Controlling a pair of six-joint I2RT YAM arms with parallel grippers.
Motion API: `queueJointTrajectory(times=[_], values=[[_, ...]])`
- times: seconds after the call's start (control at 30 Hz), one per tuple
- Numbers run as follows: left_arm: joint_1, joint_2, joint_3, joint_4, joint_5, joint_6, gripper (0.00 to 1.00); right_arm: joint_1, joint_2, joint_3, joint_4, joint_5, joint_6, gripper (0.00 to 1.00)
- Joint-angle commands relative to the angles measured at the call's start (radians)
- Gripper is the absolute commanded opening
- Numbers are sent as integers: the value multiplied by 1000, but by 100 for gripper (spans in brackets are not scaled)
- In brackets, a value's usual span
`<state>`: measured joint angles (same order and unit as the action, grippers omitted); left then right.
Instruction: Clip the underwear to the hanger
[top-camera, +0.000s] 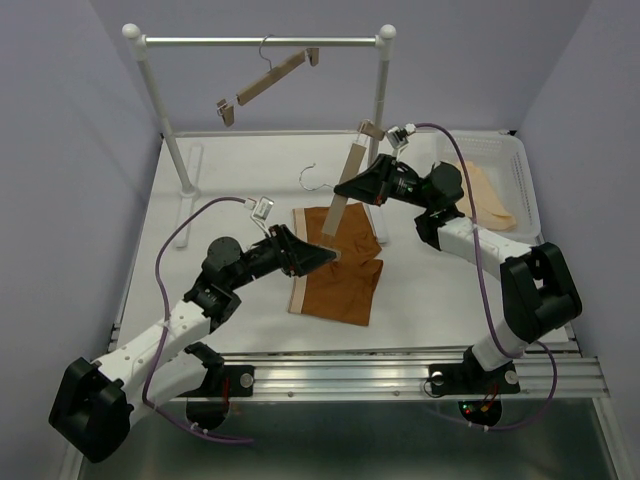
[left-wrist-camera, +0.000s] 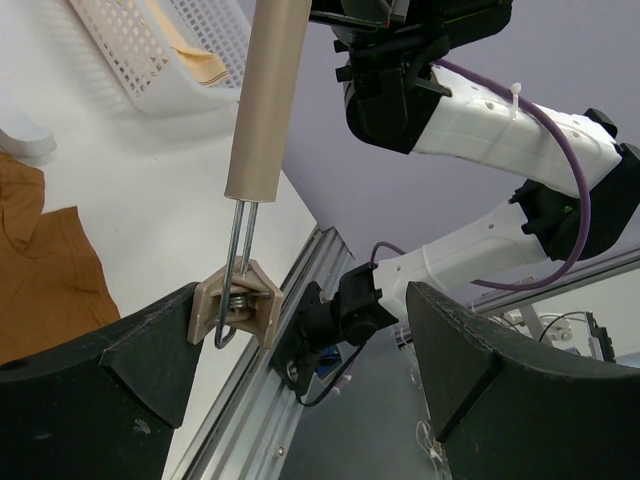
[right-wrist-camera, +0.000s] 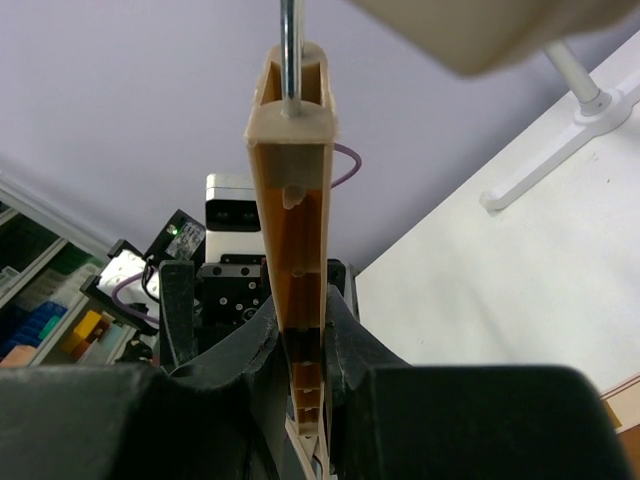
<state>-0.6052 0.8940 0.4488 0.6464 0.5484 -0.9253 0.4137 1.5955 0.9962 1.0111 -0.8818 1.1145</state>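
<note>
Left gripper (top-camera: 325, 255): gaping wide around the lower clip (left-wrist-camera: 238, 305), gripping nothing.
Underwear (top-camera: 335, 285): lying flat on the table (top-camera: 240, 180), toward its near edge.
Hanger (top-camera: 357, 160): slanting down, lower end over the underwear's middle.
Right gripper (top-camera: 345, 190): clamping the hanger's bar.
Risk: possibly slipping off the clip, leaving cloth unclipped.
Basket (top-camera: 520, 165): sitting at the far right corner, holding peach cloth (top-camera: 490, 195).

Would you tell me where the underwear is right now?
Top view: the underwear lies flat on the table, by the left gripper, under the lower end of the hanger the right gripper holds.
</note>
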Motion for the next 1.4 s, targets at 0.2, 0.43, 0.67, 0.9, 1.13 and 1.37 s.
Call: queueJointTrajectory(times=[0.2, 0.43, 0.67, 0.9, 1.13, 1.37], values=[[-7, -38, -16, 91, 12, -6, 89, 4, -11, -24, 75, 69, -22, 1], [-7, -29, -24, 90, 10, 5, 80, 4, -17, -22, 14, 86, -41, 1], [-7, -21, -12, 76, 5, 23, 54, 4, -16, -19, -16, 84, -48, 1], [-8, -18, -2, 52, -41, 26, 0, 4, -19, -18, -28, 69, -56, 1], [-8, -58, -16, 35, -106, 17, 0, 4, -22, -1, -101, 66, -99, 1], [-10, -43, 17, -40, -116, 59, 0, 4, -22, 7, -135, 76, -111, 1]])
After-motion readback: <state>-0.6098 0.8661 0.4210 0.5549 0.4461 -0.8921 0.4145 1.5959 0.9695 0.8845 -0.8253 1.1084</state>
